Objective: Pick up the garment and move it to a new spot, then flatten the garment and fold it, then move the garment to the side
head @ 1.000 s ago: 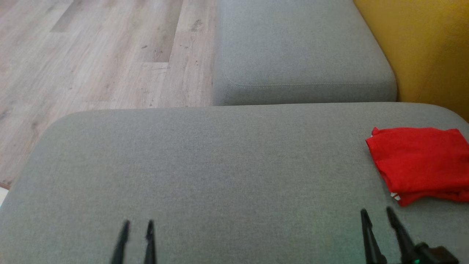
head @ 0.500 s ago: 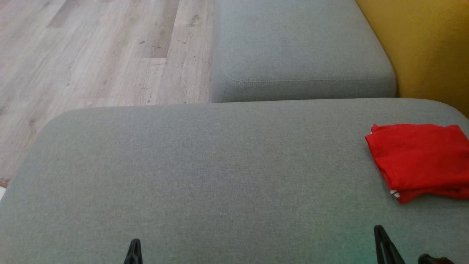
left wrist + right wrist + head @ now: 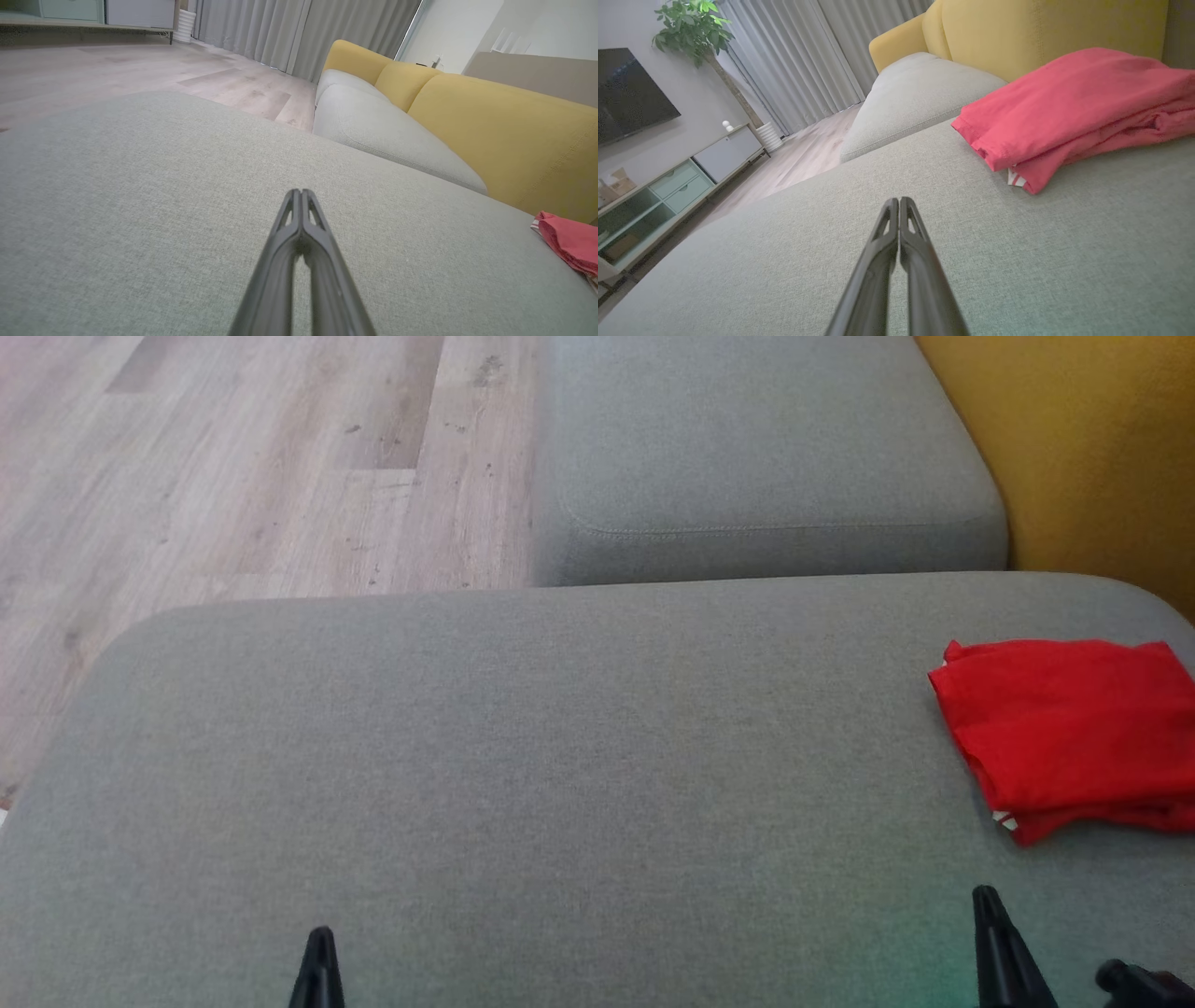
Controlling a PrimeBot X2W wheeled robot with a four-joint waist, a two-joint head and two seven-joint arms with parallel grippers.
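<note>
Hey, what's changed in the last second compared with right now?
Both grippers closed and drew back toward the head view's bottom edge: the left gripper and right gripper showed spread fingers a second ago; now each pair is pressed together, holding nothing. The folded red garment lies untouched on the right of the grey cushion; its slight upward drift matches the whole picture, so the camera moved.
</note>
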